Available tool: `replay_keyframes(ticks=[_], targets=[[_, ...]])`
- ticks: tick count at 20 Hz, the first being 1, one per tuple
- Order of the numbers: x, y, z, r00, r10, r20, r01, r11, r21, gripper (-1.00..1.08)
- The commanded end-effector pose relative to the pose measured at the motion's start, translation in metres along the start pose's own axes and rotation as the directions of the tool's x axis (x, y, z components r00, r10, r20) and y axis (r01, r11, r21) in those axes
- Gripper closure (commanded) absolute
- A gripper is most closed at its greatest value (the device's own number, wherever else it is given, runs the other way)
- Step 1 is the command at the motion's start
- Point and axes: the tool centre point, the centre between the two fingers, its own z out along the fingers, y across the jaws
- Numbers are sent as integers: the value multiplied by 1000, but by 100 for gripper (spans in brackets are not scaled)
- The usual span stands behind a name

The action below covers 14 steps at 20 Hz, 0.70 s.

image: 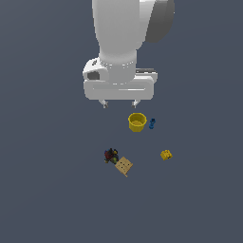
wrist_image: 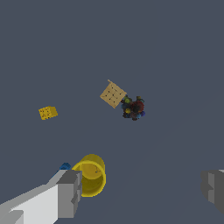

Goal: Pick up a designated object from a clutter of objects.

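The small yellow-orange studded block (image: 166,154) lies on the grey floor at the exterior view's right, apart from the other items; it also shows in the wrist view (wrist_image: 47,113). My gripper (image: 120,103) hangs open and empty high above the floor, behind the yellow cup (image: 137,122). In the wrist view its two grey fingers (wrist_image: 69,194) stand wide apart, and the cup (wrist_image: 90,175) sits beside one of them. A tiny blue piece (image: 152,124) stands next to the cup. The tan perforated board (image: 124,166) and the dark multicoloured lump (image: 111,155) touch each other.
The board (wrist_image: 113,94) and lump (wrist_image: 134,108) sit together in the wrist view. The blue piece (wrist_image: 65,166) peeks out behind a finger. The block is well apart from the cup and the board.
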Motion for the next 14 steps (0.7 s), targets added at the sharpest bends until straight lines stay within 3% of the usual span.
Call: replay_keyframes(ticks=[1,14], targets=[[0,0,0,1000,0,0,0,1000,0,-92],[3,-6,9,998,-56,0,56,998,-2,-92]])
